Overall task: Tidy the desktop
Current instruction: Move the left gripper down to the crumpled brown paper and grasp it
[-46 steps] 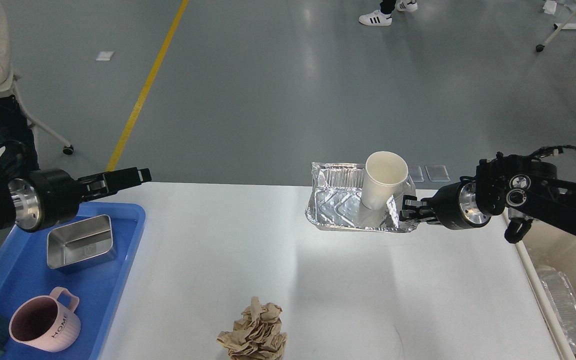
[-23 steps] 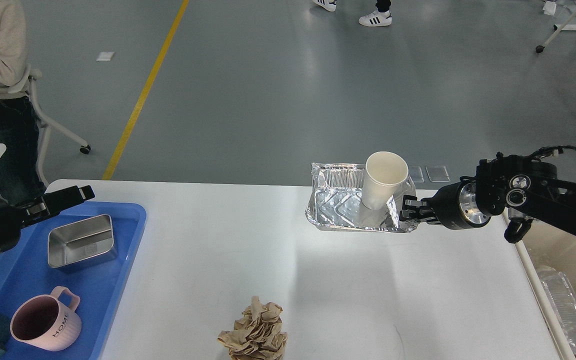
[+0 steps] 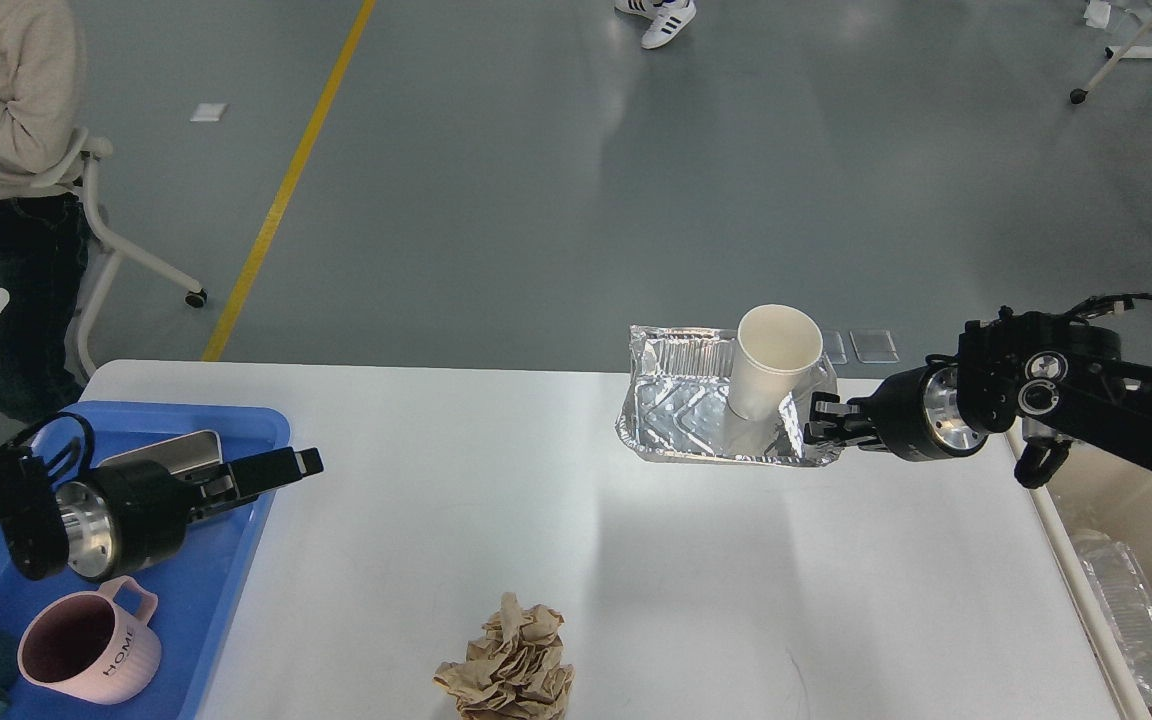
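The white desktop (image 3: 636,560) fills the lower view. My right gripper (image 3: 818,425) is shut on the right rim of a crinkled foil tray (image 3: 681,410) and holds it at the desktop's far edge. A white paper cup (image 3: 774,360) leans inside the tray. A crumpled ball of brown paper (image 3: 508,665) lies near the front edge. My left gripper (image 3: 281,468) hovers over the right rim of the blue tray (image 3: 236,540), pointing right; its dark fingers cannot be told apart, and nothing shows in it.
In the blue tray lie a steel box (image 3: 166,448), partly hidden by my left arm, and a pink mug (image 3: 86,650). A beige bin (image 3: 1106,500) with foil trays inside (image 3: 1131,615) stands beside the table's right edge. A person sits at far left.
My left arm pulled back to the left edge, then swung forward and lower over the blue tray, hiding part of the steel box. The foil tray with the cup shifted slightly right.
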`<state>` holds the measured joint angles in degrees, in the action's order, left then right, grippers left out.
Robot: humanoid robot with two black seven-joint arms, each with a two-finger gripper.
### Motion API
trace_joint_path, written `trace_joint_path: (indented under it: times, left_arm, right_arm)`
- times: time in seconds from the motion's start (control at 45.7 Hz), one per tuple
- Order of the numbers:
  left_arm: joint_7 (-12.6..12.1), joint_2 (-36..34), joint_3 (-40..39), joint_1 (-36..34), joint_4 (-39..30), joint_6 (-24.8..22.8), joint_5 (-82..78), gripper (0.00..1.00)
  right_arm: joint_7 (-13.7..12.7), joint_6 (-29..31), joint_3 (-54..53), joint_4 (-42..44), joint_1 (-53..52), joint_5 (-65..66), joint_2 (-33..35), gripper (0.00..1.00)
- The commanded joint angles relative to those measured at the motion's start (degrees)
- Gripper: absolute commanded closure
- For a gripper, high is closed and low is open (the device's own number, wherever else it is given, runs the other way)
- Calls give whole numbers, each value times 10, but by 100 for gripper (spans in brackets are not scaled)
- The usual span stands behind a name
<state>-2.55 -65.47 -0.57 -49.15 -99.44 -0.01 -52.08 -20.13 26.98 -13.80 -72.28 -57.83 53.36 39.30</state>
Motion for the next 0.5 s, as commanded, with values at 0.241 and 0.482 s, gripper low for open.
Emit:
trace_joint_path:
  times: [0.241, 0.482]
  left_arm:
    - [1, 197, 91, 4, 100, -13, -48, 10]
    - [7, 264, 131, 5, 124, -12, -50, 10]
  right_arm:
    - [0, 0, -1, -1, 0, 0, 1, 100]
    - [0, 0, -1, -1, 1, 0, 1, 100]
